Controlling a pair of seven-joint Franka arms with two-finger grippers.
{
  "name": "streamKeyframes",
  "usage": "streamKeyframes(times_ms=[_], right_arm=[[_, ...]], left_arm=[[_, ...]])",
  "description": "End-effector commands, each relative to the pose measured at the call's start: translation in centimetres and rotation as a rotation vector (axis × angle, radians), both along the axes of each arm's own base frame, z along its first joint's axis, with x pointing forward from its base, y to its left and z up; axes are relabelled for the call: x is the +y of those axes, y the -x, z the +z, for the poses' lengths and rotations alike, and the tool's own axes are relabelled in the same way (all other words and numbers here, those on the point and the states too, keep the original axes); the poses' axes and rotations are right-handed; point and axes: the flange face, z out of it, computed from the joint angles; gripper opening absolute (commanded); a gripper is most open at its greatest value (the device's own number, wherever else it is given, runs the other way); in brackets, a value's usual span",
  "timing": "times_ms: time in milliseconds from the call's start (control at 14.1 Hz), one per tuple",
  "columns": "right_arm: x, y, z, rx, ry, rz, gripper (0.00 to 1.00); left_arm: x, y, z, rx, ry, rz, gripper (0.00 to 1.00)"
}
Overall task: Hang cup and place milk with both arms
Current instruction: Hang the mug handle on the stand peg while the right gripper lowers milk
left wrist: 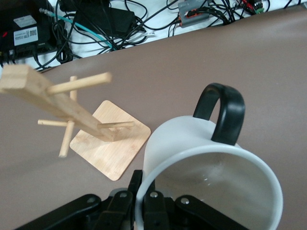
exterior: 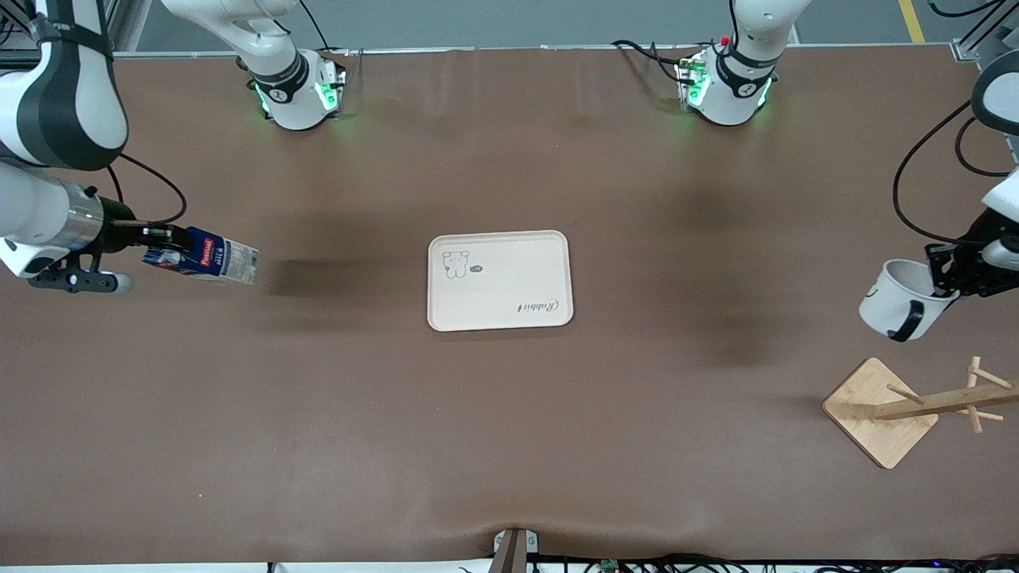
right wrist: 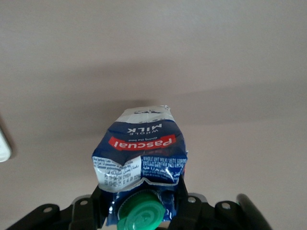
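Now the left gripper point(exterior: 951, 274) is clamped on the rim of the cup point(exterior: 903, 301), held over the table just above the wooden rack point(exterior: 915, 407), handle toward the pegs. Meanwhile the right gripper point(exterior: 159, 237) grips the milk point(exterior: 211, 256) by its top, long axis pointing toward the tray point(exterior: 500, 280), with bare table between.

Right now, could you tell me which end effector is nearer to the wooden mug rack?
Left. The left end effector, shut on the cup, hangs just above the wooden mug rack. The right end effector, shut on the milk, is at the right arm's end of the table.
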Motion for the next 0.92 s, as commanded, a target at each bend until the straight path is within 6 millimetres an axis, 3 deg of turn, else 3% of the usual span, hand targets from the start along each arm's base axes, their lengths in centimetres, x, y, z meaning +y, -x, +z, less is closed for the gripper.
streamKeyframes(times_ms=[0, 284, 568, 781, 852], right_arm=[[-0.4, 1.2, -1.0, -0.019, 0.055, 0.058, 0.0], [-1.6, 1.5, -6.9, -0.1, 0.054, 0.078, 0.0], [-3.1, 1.7, -9.2, -0.089, 0.053, 0.056, 0.01], [-3.1, 1.6, -9.8, -0.08, 0.051, 0.055, 0.43], [-3.3, 1.6, -10.0, -0.078, 0.046, 0.047, 0.62]], left_arm=[[1.5, 0.3, -0.2, -0.014, 0.088, 0.048, 0.0], [4.2, -0.9, -1.0, -0.029, 0.162, 0.098, 0.0], [6.3, -2.1, -1.7, -0.037, 0.23, 0.129, 0.0], [7.4, -3.5, -2.5, -0.043, 0.259, 0.13, 0.0], [7.6, -4.0, -2.7, -0.046, 0.268, 0.13, 0.0]])
